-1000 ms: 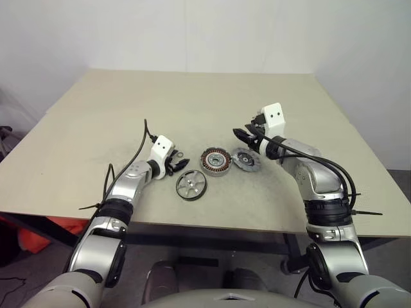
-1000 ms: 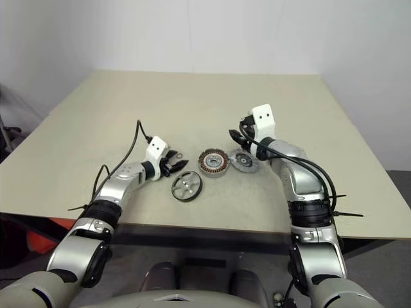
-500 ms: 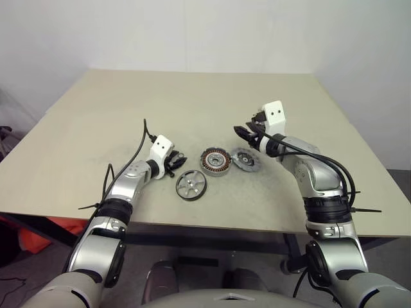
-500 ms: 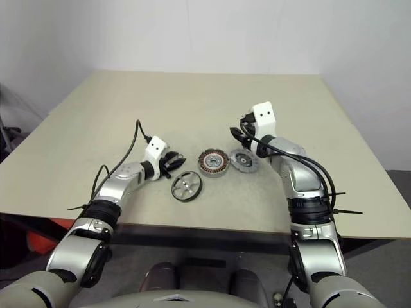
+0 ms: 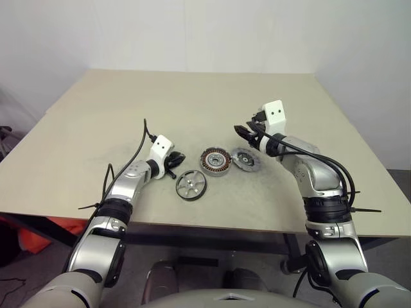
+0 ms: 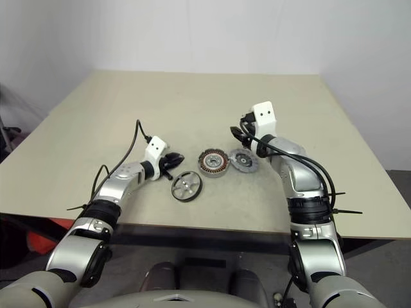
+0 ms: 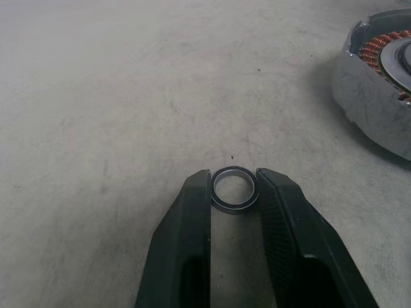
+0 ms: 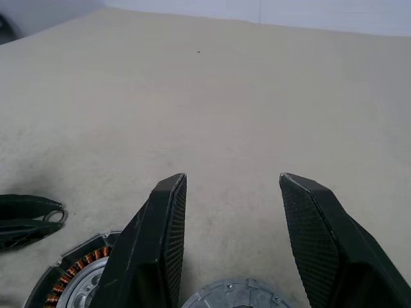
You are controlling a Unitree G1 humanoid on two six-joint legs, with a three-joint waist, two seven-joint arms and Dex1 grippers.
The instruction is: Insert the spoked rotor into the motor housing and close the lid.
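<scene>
We see the left hand [image 7: 234,186] clenched on a small ring [image 7: 234,188] on the table [image 7: 115,96], motor housing [image 5: 215,161] just beyond, spoked rotor [image 5: 191,185] beside it, right hand [image 8: 232,186] released, hovering above the lid [image 5: 246,158].

small metal ring [image 7: 234,188] on beige table [image 5: 192,102], white wall [image 5: 192,32] behind

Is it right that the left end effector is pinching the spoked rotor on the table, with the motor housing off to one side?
Not quite. The left end effector is closed on the small loose ring, as the left wrist view shows. The spoked rotor lies untouched on the table, with the motor housing off to one side.
</scene>
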